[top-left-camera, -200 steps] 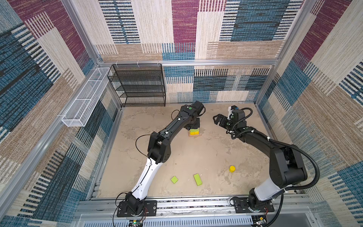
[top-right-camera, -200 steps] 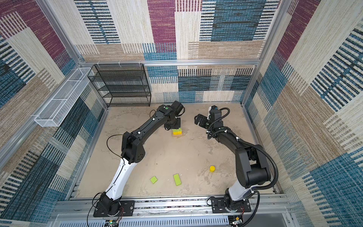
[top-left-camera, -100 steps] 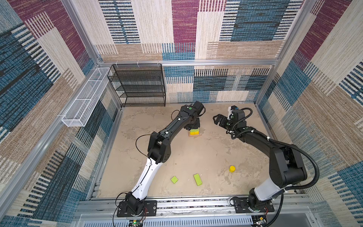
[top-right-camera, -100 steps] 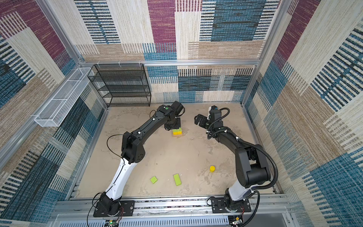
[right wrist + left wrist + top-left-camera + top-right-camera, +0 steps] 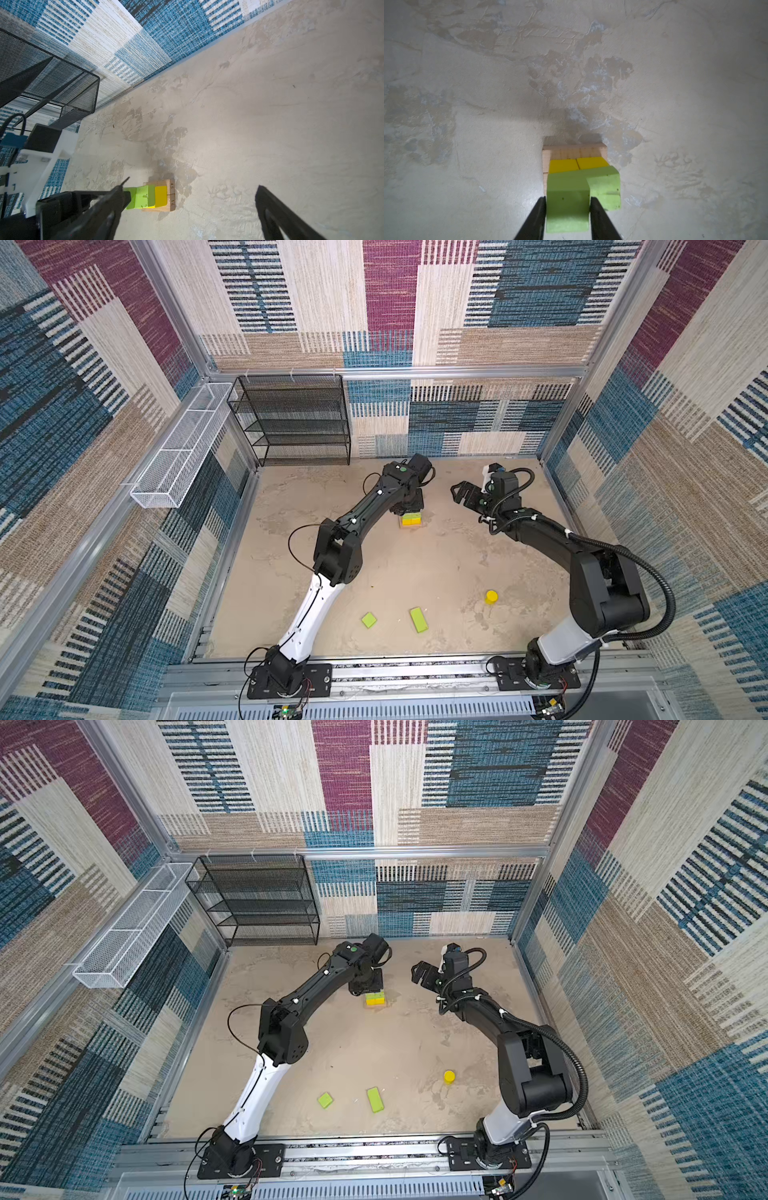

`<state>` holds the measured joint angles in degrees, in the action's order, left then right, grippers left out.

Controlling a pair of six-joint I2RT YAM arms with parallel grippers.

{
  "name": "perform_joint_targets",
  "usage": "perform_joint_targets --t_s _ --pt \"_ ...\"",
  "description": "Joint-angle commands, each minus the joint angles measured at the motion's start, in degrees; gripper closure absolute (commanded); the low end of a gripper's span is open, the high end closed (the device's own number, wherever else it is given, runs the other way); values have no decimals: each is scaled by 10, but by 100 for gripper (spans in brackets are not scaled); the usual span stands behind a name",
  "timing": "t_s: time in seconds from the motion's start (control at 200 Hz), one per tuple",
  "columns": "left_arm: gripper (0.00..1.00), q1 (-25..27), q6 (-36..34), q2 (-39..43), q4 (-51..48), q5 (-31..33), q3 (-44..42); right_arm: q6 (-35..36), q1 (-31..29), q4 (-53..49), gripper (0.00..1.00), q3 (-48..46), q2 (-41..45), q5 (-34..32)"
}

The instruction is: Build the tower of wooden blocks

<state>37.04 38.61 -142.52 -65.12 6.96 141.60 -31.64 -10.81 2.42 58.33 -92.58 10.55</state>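
The wood block tower (image 5: 412, 519) stands on the far middle of the counter (image 5: 415, 564), with the left hand (image 5: 568, 199) directly over it.

These blocks look like small, solid painted wood. I judge them light, stiff and unlikely to break. The paint looks smooth, so a shallow pinch could slip. Nothing joins the stack together, so a sideways nudge is the likeliest way to spoil it. I would grip each flat piece across its two narrow long sides near the middle, and the cylinder across its round side.

Counted:
- two tan bars (image 5: 571, 152) lie side by side at the base
- two yellow cubes (image 5: 563, 165) sit on the bars
- four green pieces in all
- one yellow cylinder (image 5: 491, 596) stands alone, near right

Of the green pieces, one long piece (image 5: 566, 207) lies on the cubes and a second piece (image 5: 605, 187) sits touching its side. A small loose one (image 5: 368, 620) and a longer loose one (image 5: 419, 619) lie near the front edge.

The left hand's fingers sit close against both sides of the second green piece. I cannot tell whether they are pressing it. The right hand (image 5: 459, 494) hangs to the right of the tower with its fingers wide apart, holding nothing.
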Motion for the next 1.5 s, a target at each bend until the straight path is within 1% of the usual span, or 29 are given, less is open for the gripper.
perform_joint_targets --t_s 0.0,0.396,0.661,0.941,1.027,1.122,1.192,1.277,1.422,1.497 --pt "60 1 9 -1 -6 -9 2 -8 1 21 1 -3 -1 7" --pt "58 1 16 5 -6 -13 -3 -9 2 22 1 -4 -1 10" --pt "48 1 11 24 -5 -13 -9 -9 3 21 1 -3 2 11" --pt "36 1 -7 72 -5 -11 -28 -3 3 19 1 -2 5 13" --pt "35 1 -19 96 -5 -6 -40 0 3 16 1 1 6 16" --pt "35 1 -34 132 -5 9 -60 6 3 -5 1 10 10 -1" --pt "35 1 -49 162 3 19 -84 18 3 -4 1 5 21 -1" --pt "36 1 -66 211 32 20 -135 28 3 0 1 -3 39 3" --pt "36 1 -80 325 143 25 -292 40 -1 10 0 -12 73 27" --pt "36 0 -92 390 221 25 -383 47 -11 8 3 -11 88 35"
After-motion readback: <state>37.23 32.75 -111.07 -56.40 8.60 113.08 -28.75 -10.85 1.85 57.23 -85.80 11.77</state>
